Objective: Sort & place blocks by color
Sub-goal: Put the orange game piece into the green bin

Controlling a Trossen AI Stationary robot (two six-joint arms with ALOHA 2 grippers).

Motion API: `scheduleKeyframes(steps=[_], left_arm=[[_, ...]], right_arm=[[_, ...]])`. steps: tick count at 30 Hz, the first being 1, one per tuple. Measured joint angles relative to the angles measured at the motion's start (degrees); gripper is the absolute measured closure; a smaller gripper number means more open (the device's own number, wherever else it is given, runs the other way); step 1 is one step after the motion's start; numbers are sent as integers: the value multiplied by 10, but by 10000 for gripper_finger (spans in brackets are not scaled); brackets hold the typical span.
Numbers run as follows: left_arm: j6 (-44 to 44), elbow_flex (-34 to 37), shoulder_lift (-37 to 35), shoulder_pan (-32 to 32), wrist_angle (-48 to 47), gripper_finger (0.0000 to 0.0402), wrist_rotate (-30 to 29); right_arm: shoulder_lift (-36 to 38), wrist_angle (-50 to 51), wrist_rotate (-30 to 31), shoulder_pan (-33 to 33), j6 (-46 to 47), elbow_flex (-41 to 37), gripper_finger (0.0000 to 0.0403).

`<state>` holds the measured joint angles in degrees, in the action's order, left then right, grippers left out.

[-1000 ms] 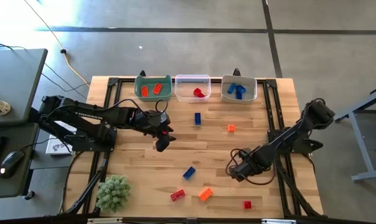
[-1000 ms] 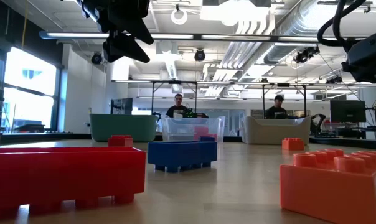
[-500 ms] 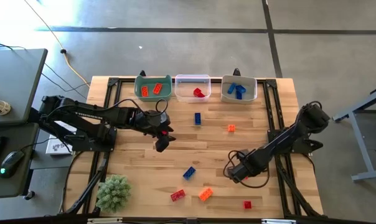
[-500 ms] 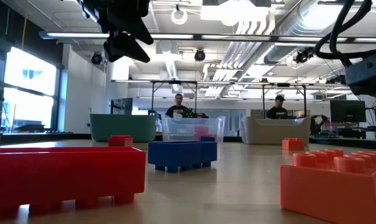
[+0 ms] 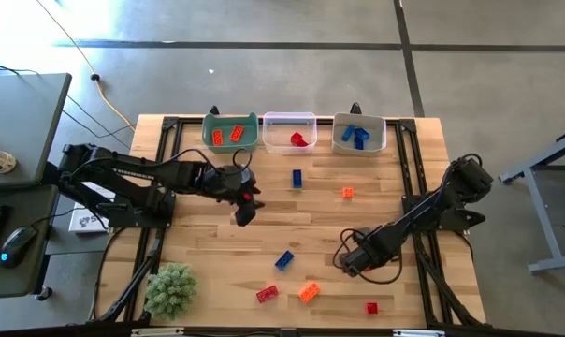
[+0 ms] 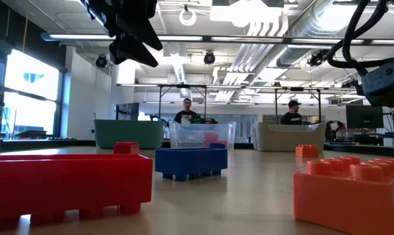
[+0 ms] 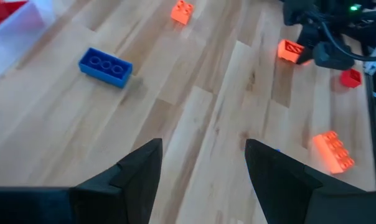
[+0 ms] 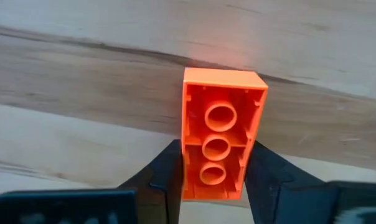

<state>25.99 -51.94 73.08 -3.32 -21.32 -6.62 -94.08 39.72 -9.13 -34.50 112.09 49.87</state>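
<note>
Gripping a small orange plastic studded brick (image 8: 220, 140) by its long sides, hollow underside facing the camera, the right claw (image 8: 214, 177) hangs low over the wooden worktop (image 5: 385, 187), presumably for carrying to the green bin (image 5: 231, 134) holding orange bricks. The left claw (image 7: 203, 163), spread wide and empty, waits mid-worktop.

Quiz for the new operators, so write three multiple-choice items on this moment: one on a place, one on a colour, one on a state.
1. Where on the table does the green spiky ball stand?
A. The middle
B. A corner on the left arm's side
C. A corner on the right arm's side

2. What colour is the block in the right gripper?
A. Red
B. Orange
C. Blue

3. What state is the left gripper in?
A. Shut on a blue block
B. Open and empty
C. Lying flat on the wood

Key:
1 B, since the high view shows it there.
2 B, since the right wrist view shows an orange underside.
3 B, since the left wrist view shows bare wood between its fingers.
</note>
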Motion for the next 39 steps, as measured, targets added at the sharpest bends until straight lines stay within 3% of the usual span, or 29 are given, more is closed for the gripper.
scheduleKeyframes(steps=[7, 16, 24, 32, 39], left_arm=[[-40, 0, 0, -32, 0, 181, 1], [-99, 0, 0, -98, 3, 181, 90], [-129, 0, 0, -166, 22, 181, 207], [-147, 0, 0, -219, 56, 181, 284], [-125, 0, 0, -256, 107, 181, 344]], right_arm=[[1, -79, 11, 0, 14, 0, 294], [40, -189, 189, 21, 32, 0, 294], [65, -259, 280, 91, -83, 0, 294], [64, -343, 279, 185, -233, 0, 294], [64, -451, 230, 278, -413, 0, 294]])
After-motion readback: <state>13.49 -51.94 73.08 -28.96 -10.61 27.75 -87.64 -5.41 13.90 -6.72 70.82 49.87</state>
